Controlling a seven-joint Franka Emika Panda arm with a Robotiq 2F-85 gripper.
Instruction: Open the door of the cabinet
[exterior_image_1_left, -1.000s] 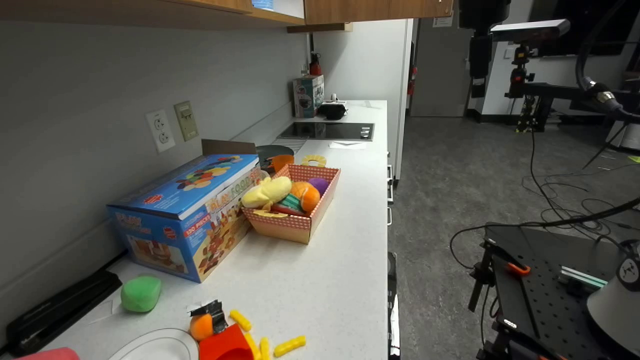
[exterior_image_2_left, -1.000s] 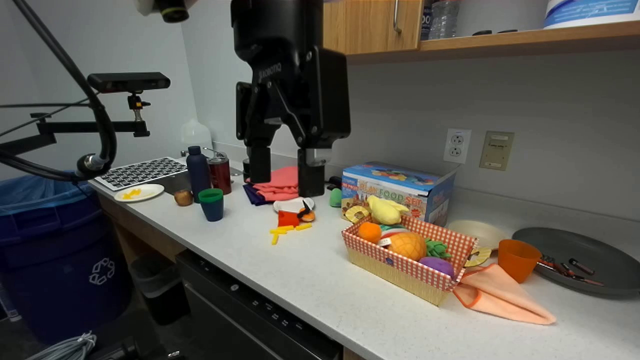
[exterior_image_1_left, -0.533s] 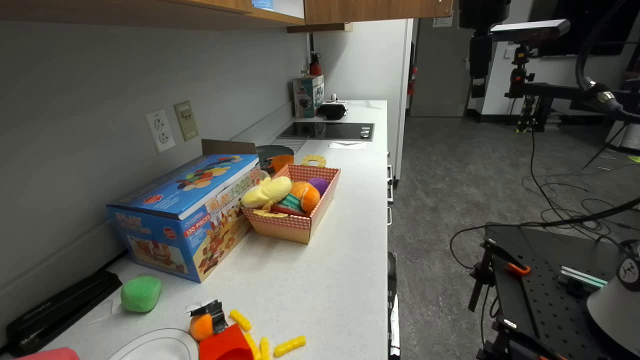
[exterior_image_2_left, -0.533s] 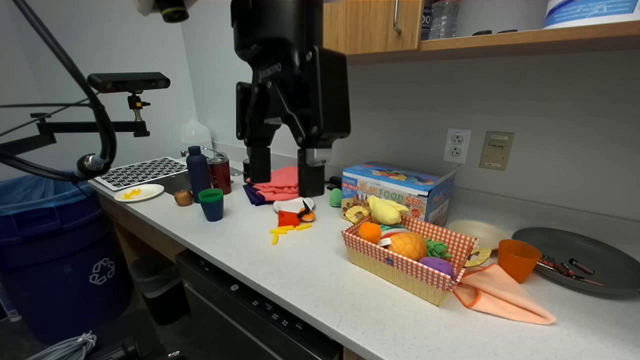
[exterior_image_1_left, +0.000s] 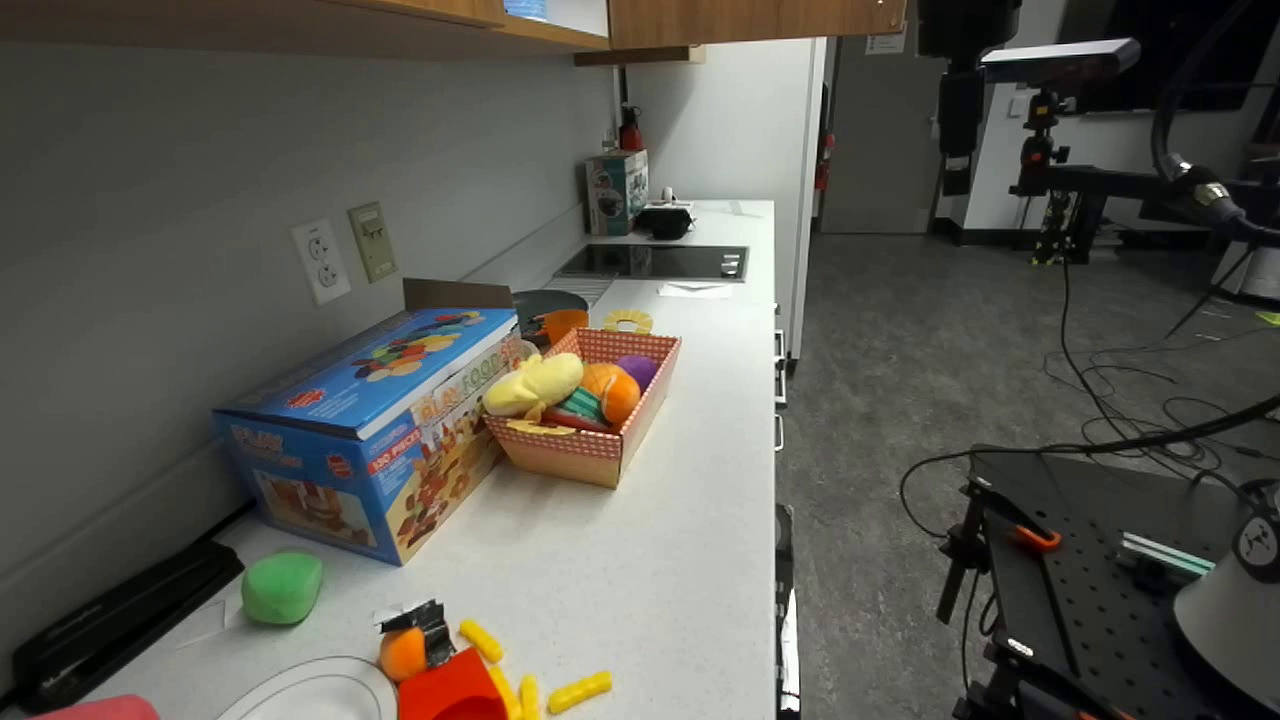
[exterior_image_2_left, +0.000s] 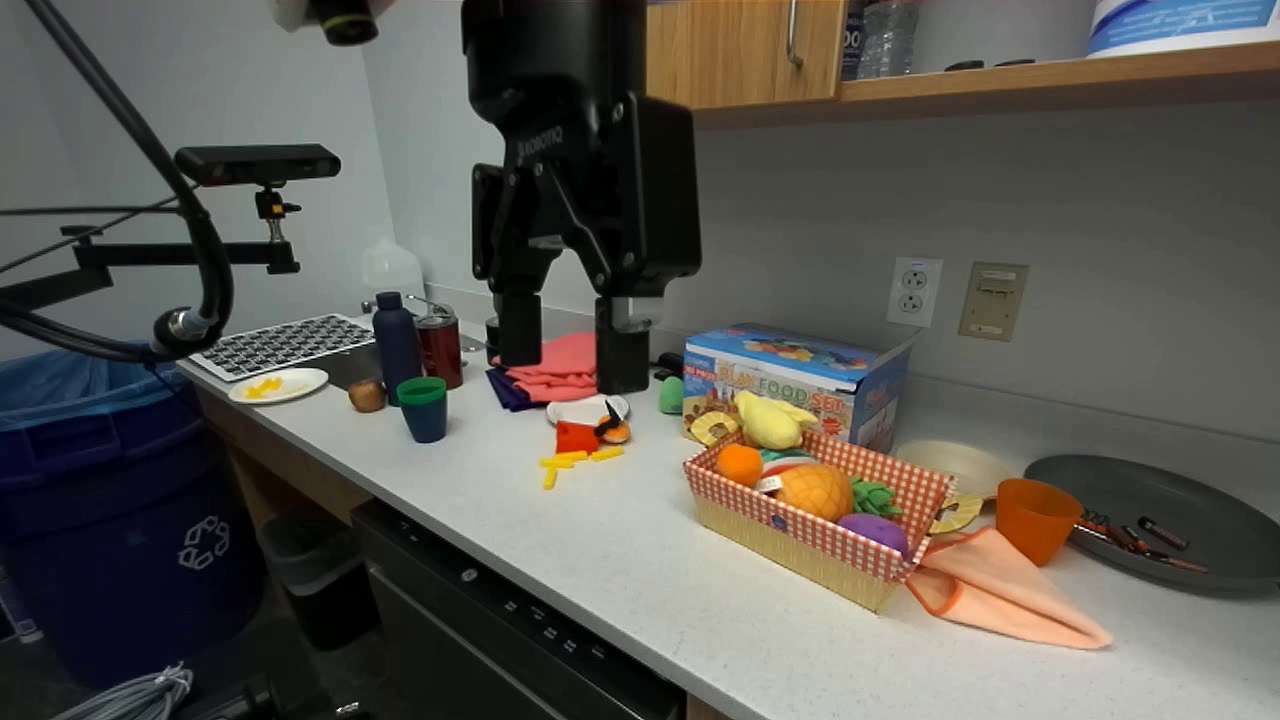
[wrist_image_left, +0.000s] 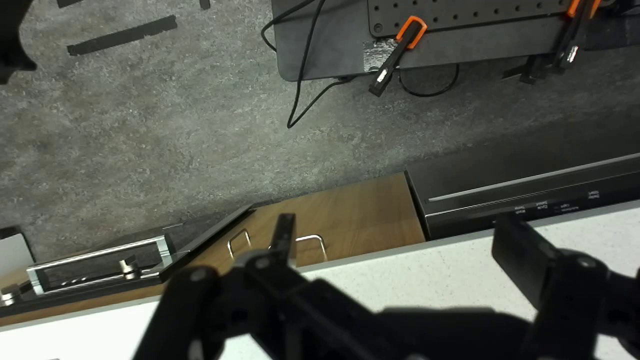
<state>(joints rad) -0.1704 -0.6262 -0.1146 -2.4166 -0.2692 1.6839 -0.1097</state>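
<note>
A wooden upper cabinet door (exterior_image_2_left: 740, 55) with a vertical silver handle (exterior_image_2_left: 793, 35) looks shut in an exterior view. The compartment beside it shows an uncovered shelf (exterior_image_2_left: 1000, 85). In an exterior view a wooden panel (exterior_image_1_left: 755, 22) stands out from the cabinet front like an opened door. My gripper (exterior_image_2_left: 570, 345) points down with fingers spread and nothing between them, lower than the cabinet and apart from it. It also shows in an exterior view (exterior_image_1_left: 957, 175) and the wrist view (wrist_image_left: 400, 245). The wrist view shows a wooden lower front (wrist_image_left: 360, 215) with silver handles.
The white counter (exterior_image_2_left: 620, 560) holds a play food box (exterior_image_2_left: 790, 380), a checkered basket (exterior_image_2_left: 800, 555) of toy fruit, cups, a bottle and a dark pan (exterior_image_2_left: 1170, 520). A dishwasher (exterior_image_2_left: 470, 600) is under the counter. A camera on a bracket (exterior_image_2_left: 258, 165) stands left of the arm.
</note>
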